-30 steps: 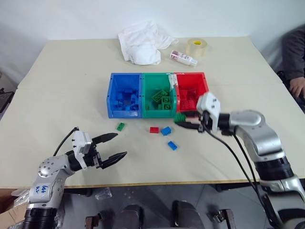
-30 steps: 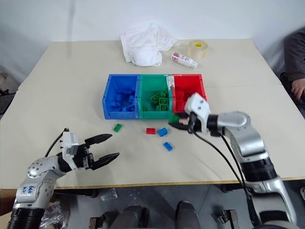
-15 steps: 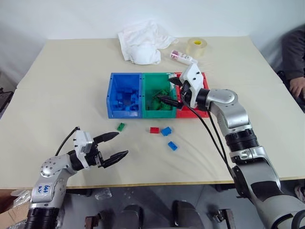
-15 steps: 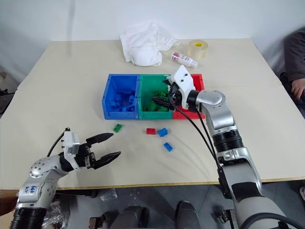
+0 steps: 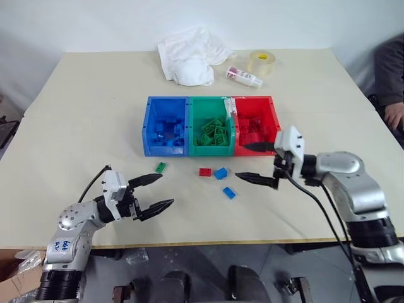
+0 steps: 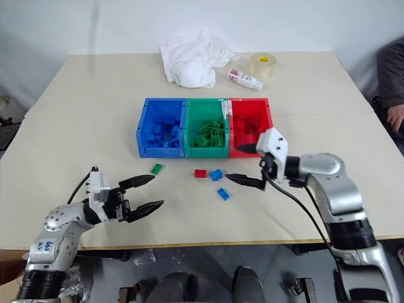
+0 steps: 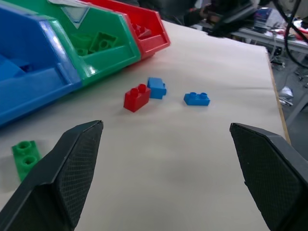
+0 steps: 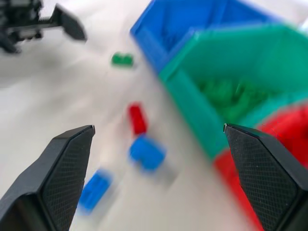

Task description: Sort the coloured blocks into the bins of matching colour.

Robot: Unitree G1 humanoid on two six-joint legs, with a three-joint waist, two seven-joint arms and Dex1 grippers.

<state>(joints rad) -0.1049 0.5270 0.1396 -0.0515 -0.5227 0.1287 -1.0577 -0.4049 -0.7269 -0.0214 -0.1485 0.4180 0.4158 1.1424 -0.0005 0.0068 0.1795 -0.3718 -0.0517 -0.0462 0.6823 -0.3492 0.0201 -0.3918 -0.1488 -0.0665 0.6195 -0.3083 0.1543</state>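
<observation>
A pale beige table [image 5: 88, 113] is spreading out in front of me against a plain white wall, and the three joined bins are sitting in a row near its middle: the blue bin [image 5: 150, 126], the green bin [image 5: 210, 105] and the red bin [image 5: 254, 103], each already holding bricks of its own colour.

I am holding my right gripper [image 5: 259, 163] just in front of the red bin, its fingers spread wide with nothing between them. I am keeping my left gripper [image 5: 154, 192] low over the table's near left part, fingers likewise apart and empty.

Four bricks are still lying loose on the table in front of the bins: a green brick [image 5: 160, 167], a red brick [image 5: 204, 172], a blue brick [image 5: 220, 173] just beside it, and another blue brick [image 5: 229, 192] a little nearer to me.

I am judging the main risk to be the red and blue bricks lying so close together: wide fingers coming down there could catch both, or nudge one away while closing on the other, and the wrong colour could ride along into a bin. My cable could also brush the nearer blue brick.

Beyond the bins a white cloth [image 5: 189, 57], a small bottle [image 5: 243, 76] and a tape roll [image 5: 261, 62] are lying. The bottle's label is too small for me to read.
</observation>
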